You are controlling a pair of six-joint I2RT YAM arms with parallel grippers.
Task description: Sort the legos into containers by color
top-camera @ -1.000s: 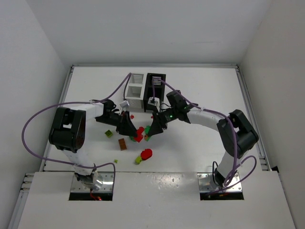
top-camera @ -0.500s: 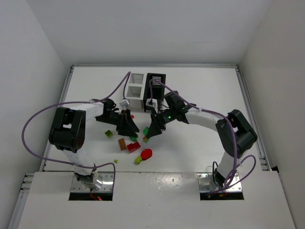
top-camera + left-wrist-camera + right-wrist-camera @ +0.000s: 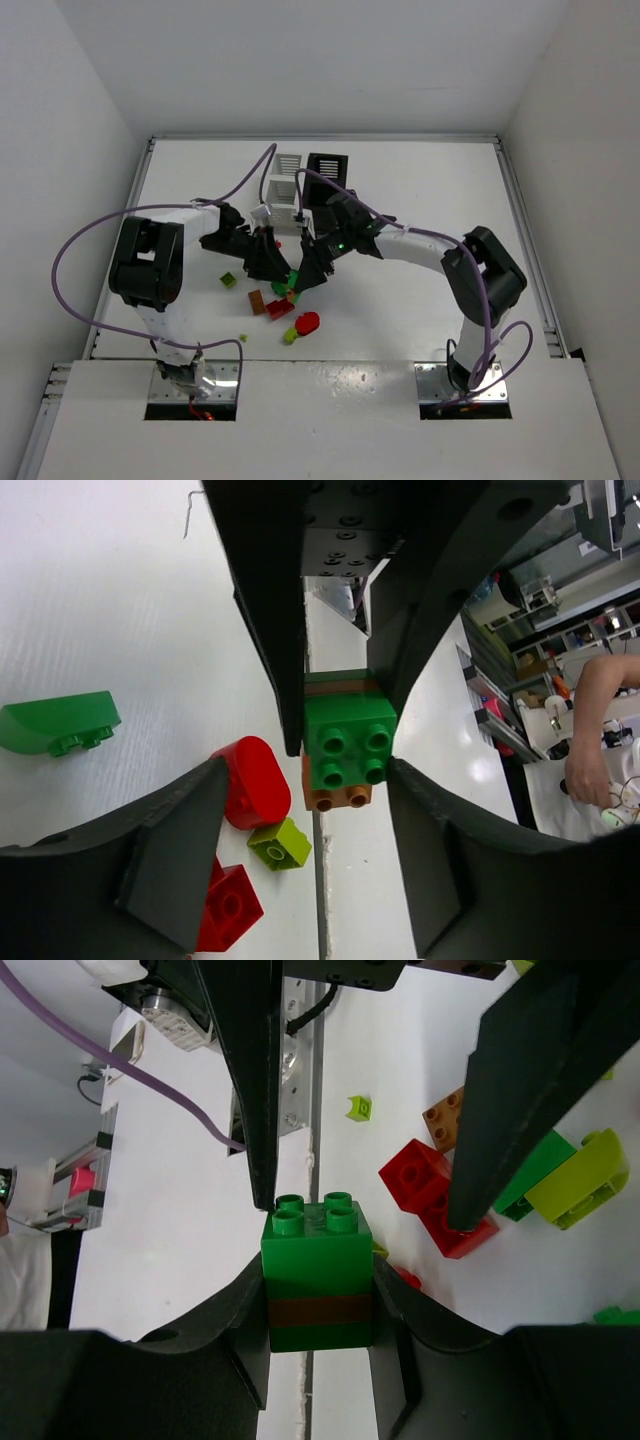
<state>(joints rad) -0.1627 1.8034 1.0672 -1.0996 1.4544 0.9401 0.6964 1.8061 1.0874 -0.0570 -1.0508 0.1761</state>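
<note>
My right gripper [image 3: 318, 1278] is shut on a stack of legos [image 3: 318, 1270], green with a brown band; it hangs above the table in the top view [image 3: 303, 277]. My left gripper [image 3: 306, 772] is open, its fingers [image 3: 250, 1080] reaching either side of the stack's studded end [image 3: 345, 742], one tip close beside it. Loose legos lie below: a red oval [image 3: 307, 322], a red brick [image 3: 280, 307], a green one [image 3: 279, 288], a brown one [image 3: 257, 302] and yellow-green ones [image 3: 290, 335]. The containers, white [image 3: 283, 188] and black [image 3: 325, 165], stand behind.
Both arms meet over the pile in the middle of the table. A yellow-green brick [image 3: 229, 280] and a tiny stud [image 3: 243, 339] lie to the left. A small red piece [image 3: 277, 243] sits near the white bin. Raised table rails [image 3: 520, 230] border the sides.
My right gripper has carried the stack to the left, up to my left gripper's open fingers. A red brick has shifted down-left on the table. My left gripper has barely moved.
</note>
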